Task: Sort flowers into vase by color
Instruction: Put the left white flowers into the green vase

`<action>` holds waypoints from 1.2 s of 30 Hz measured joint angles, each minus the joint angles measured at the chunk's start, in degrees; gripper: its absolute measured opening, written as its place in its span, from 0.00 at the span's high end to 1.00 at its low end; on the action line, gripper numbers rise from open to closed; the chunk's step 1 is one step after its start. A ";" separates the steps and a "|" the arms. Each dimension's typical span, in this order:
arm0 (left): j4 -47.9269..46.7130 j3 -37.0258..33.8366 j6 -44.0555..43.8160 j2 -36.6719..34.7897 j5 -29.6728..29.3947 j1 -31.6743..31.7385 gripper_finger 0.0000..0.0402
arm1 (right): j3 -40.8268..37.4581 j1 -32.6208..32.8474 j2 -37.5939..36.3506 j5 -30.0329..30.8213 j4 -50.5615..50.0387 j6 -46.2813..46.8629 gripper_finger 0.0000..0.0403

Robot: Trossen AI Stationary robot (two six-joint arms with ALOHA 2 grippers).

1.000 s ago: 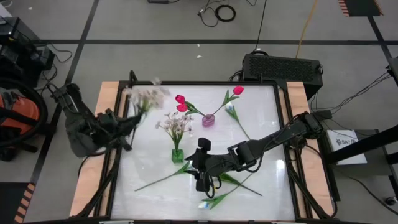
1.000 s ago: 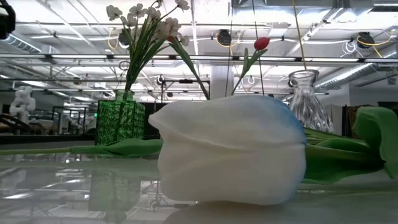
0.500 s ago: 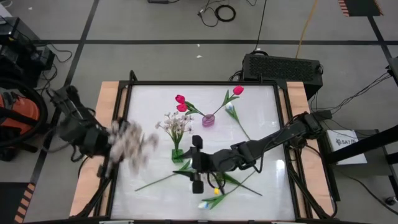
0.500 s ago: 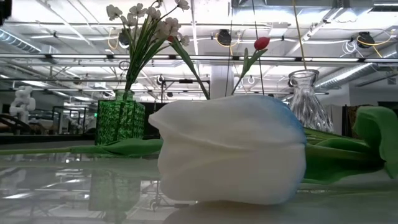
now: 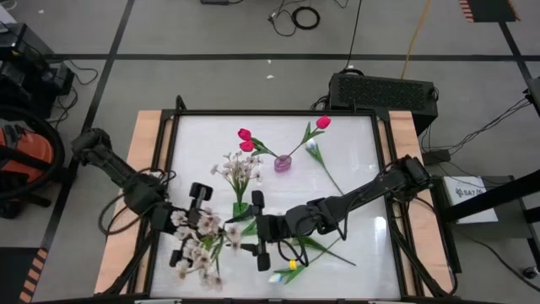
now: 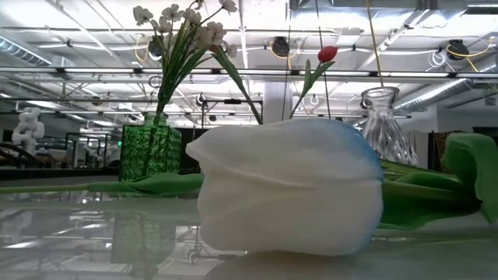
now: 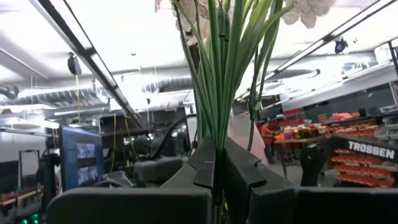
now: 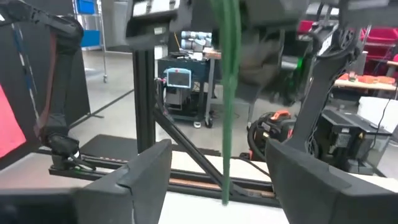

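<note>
Left gripper (image 5: 179,221) clamps a cream blossom spray (image 5: 197,247) on green stems; right gripper (image 5: 257,230), fingers spread, sits at its 3 o'clock.

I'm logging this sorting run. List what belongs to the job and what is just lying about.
Job:
- left gripper clamped on a cream blossom spray
- right gripper, open
- green vase
- pink vase
- loose white tulip

Lying about:
- black box
- orange vacuum

Two vases (image 5: 282,163) mid-table — a loose tulip (image 5: 291,267) lies at the near edge.
</note>
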 joint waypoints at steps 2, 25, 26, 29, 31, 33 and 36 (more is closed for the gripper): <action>0.26 0.00 0.00 0.82 0.38 0.64 0.96 | 0.00 0.00 -0.02 -0.17 0.00 -0.80 0.37; -11.15 -0.02 -6.03 -2.10 -6.75 -1.23 0.80 | 0.00 -0.42 -2.17 -0.04 -11.01 4.45 0.99; -13.42 -0.02 -6.01 -2.82 -8.84 -1.84 0.76 | 0.00 -0.42 -2.63 0.07 -12.13 5.12 0.99; -18.99 -0.02 -6.26 -4.04 -13.50 -3.56 0.66 | 0.00 -0.37 -3.52 0.27 -14.87 7.51 0.99; -21.46 -0.02 -8.21 -4.14 -16.04 -4.52 0.60 | 0.00 -0.37 -3.67 0.26 -16.31 8.57 0.99; -23.71 -0.02 -10.68 -4.07 -18.05 -4.89 0.54 | -0.02 -0.39 -3.67 0.28 -16.75 9.35 0.99; -26.78 -0.02 -13.33 -2.78 -19.87 -4.31 0.48 | 0.00 -0.60 -3.85 0.28 -16.25 10.05 0.99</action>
